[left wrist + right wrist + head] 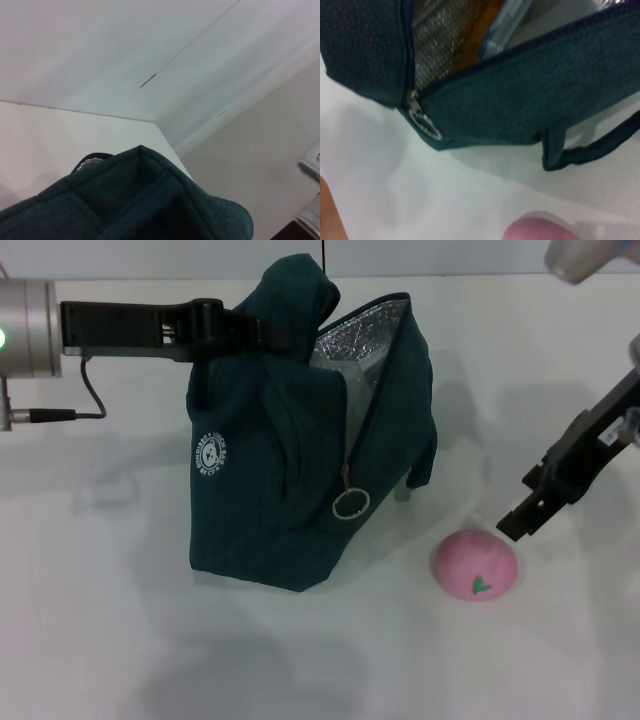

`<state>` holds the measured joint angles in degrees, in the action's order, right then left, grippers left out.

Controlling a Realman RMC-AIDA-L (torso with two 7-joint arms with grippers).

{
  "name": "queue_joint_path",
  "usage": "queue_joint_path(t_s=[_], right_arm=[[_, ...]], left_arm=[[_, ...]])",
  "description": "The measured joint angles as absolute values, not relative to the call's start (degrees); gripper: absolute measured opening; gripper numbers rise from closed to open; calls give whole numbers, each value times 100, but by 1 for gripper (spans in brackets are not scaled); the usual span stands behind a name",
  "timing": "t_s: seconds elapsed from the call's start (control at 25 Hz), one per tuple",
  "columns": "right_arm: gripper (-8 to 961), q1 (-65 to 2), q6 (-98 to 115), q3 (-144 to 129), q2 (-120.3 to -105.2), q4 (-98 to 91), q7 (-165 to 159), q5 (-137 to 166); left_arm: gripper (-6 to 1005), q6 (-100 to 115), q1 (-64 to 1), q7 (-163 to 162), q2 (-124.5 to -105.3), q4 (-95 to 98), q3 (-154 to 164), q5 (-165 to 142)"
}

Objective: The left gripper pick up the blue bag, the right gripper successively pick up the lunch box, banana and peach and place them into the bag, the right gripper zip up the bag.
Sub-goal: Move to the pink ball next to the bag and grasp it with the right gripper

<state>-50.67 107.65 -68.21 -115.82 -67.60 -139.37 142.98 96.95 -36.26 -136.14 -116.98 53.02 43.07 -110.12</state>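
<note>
Blue bag (pixel 280 490) upright on white table (pixel 120 640), mouth open upward, silver lining exposed; long axis from near left toward far right. Zip ring pull (pixel 351 503) hanging at near end of opening. One loop handle drooping at far-right side, touching table.

Left gripper (pixel 270 330) extended from the left at bag top, fingers closed on raised fabric of blue bag.

Peach (pixel 475 564) on table, just beside bag's near-right corner, leaf mark facing near side. Right gripper (pixel 520 515) tilted downward, tip just above and right of peach, not touching; finger state not discernible.

Inside bag, right wrist view: orange-yellow banana (pixel 477 37) beside clear lunch box (pixel 507 25).
</note>
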Motion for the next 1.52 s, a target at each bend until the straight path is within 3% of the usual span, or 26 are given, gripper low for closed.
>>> queue_joint_path(t_s=[1.44, 1.52], right_arm=[[779, -5009, 9384, -8758, -11601, -5980, -13928, 13853], [729, -5010, 9369, -8741, -11597, -5955, -13940, 13832]], left_arm=[[36, 9694, -3607, -13590, -11689, 5300, 4307, -11031], [36, 9694, -3605, -13582, -11689, 5300, 4308, -11031]])
